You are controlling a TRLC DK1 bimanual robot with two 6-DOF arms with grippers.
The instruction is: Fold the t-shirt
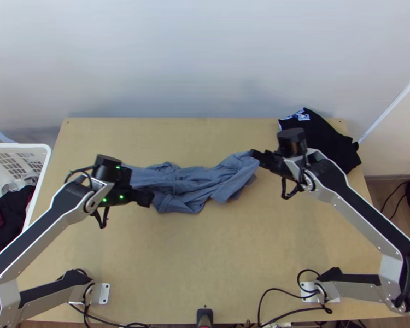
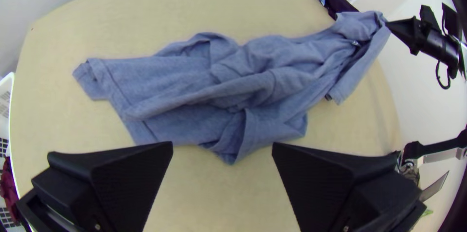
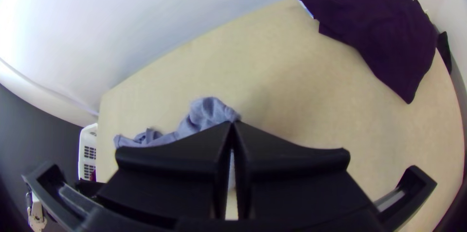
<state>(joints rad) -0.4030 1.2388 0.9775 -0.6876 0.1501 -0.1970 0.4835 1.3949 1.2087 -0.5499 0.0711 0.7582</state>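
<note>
Both arms bend inward, the right's fingers pinching the t-shirt.

No text, label, number or sign can be read here.

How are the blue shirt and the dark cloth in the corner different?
The blue shirt is bunched in a long strip; the dark cloth is flatter and more compact. The right gripper pinches one end of the blue shirt, but no gripper holds the dark cloth. Both lie at least partly on the table.
</note>
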